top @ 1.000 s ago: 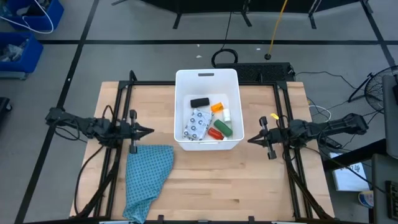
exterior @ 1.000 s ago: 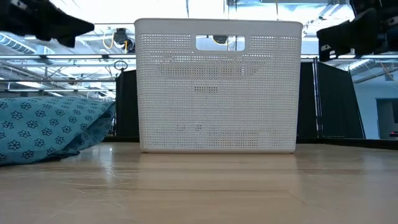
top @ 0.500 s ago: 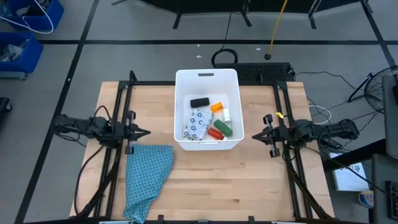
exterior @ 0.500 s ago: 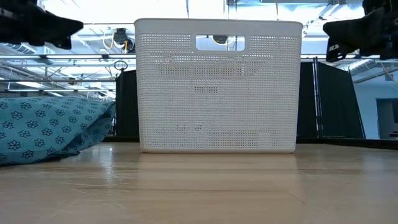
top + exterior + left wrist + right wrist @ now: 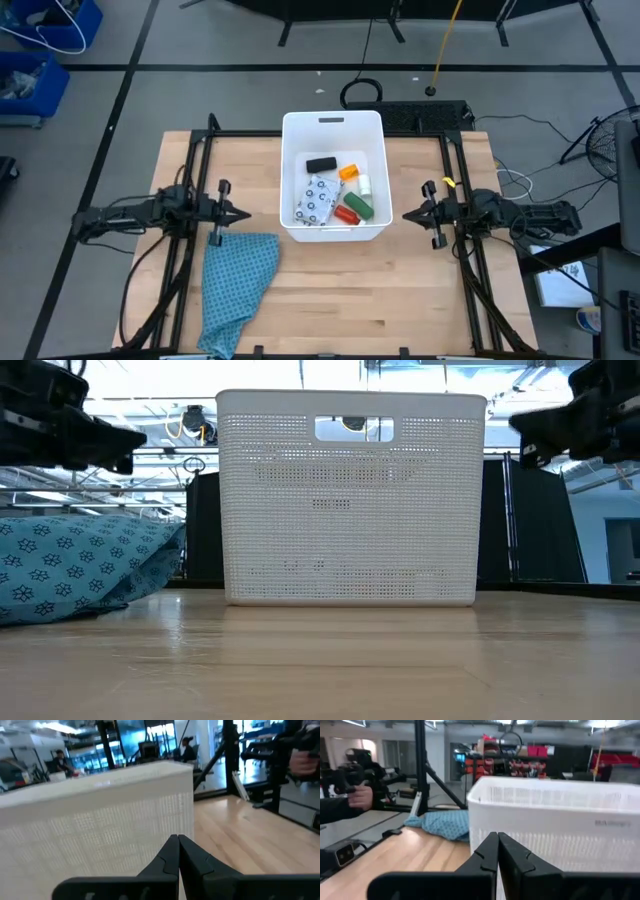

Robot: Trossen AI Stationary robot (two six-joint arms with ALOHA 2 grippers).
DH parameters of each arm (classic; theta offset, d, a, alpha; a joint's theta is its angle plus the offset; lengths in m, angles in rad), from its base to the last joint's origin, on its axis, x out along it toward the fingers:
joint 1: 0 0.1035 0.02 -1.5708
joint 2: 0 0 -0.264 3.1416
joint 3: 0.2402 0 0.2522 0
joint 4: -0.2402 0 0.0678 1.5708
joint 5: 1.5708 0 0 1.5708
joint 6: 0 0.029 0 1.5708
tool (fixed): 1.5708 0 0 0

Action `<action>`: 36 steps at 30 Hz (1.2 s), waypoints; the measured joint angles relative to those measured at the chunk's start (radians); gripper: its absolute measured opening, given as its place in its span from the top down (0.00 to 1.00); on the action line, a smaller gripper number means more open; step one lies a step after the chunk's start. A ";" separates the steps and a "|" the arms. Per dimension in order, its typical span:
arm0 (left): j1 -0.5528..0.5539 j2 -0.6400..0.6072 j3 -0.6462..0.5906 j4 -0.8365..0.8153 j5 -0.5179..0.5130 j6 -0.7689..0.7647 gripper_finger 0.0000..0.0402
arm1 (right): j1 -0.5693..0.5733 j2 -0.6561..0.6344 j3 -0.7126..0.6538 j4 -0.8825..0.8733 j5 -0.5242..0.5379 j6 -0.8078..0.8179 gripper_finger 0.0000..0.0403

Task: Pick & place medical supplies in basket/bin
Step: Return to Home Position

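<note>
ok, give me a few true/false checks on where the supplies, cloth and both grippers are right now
1. The green block, red bottle and black block all lie inside the white bin. True.
2. The left gripper is shut on the red bottle. False: its fingers are shut on nothing, and the red bottle lies in the bin.
3. The teal cloth lies on the table, outside the bin, on the left arm's side. True.
4. The right gripper reaches in over the bin's rim. False: it sits shut beside the bin, apart from its wall.
</note>
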State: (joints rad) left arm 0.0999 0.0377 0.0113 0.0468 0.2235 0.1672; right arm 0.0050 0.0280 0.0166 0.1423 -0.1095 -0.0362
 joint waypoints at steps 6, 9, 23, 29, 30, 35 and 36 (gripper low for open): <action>0.054 0.069 0.000 0.000 0.016 -0.007 1.00 | -0.031 0.001 -0.001 -0.043 0.003 0.025 1.00; 0.066 0.107 0.000 0.001 0.032 -0.034 1.00 | -0.033 0.001 -0.001 -0.042 0.005 0.009 1.00; 0.069 0.160 -0.002 0.005 -0.094 -0.124 0.95 | -0.033 0.001 -0.002 -0.042 0.035 -0.080 1.00; 0.069 0.160 -0.002 0.008 -0.097 -0.124 0.99 | -0.033 0.001 -0.002 -0.042 0.031 -0.016 1.00; 0.069 0.160 -0.002 0.008 -0.097 -0.124 0.99 | -0.033 0.001 -0.002 -0.042 0.031 -0.006 1.00; 0.069 0.160 -0.002 0.008 -0.097 -0.124 0.95 | -0.033 0.001 -0.002 -0.042 0.031 -0.003 1.00; 0.069 0.160 -0.002 0.008 -0.097 -0.124 0.94 | -0.033 0.001 -0.002 -0.042 0.031 -0.003 1.00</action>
State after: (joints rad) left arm 0.1688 0.1982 0.0097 0.0547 0.1261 0.0429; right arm -0.0277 0.0288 0.0151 0.1001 -0.0788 -0.0387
